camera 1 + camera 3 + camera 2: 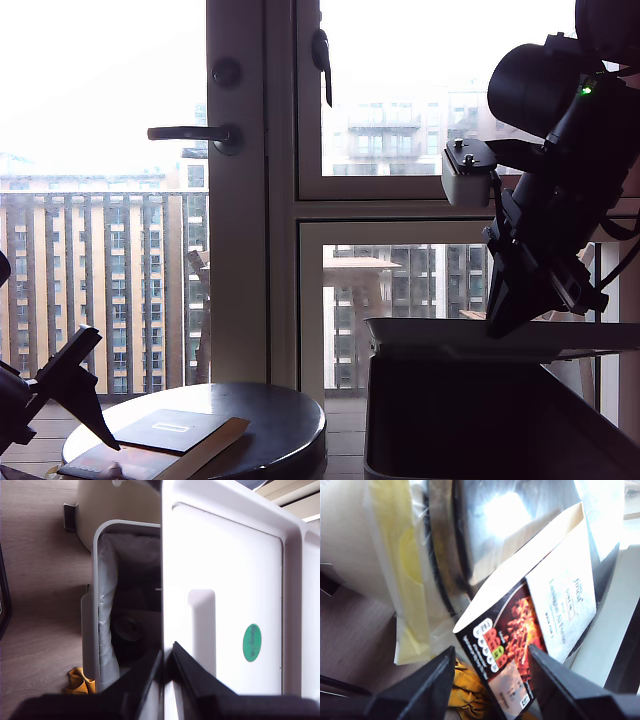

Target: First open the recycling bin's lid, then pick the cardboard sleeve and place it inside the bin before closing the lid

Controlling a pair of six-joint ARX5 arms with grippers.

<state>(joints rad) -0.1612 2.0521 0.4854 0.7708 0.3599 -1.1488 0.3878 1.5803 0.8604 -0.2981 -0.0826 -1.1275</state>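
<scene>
My second gripper (167, 672) is clamped on the lid's (225, 595) edge, bin (102, 605) part uncovered, its inside dark. My first gripper (490, 680) is spread wide at the sleeve (535, 625) on the table (285, 410); contact unclear.

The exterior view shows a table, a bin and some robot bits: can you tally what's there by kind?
Grippers: 2, my first gripper and my second gripper
Bins: 1, the recycling bin
Lids: 1, the lid
Cardboard sleeves: 1, the cardboard sleeve
Tables: 1, the round table
Total: 6
</scene>
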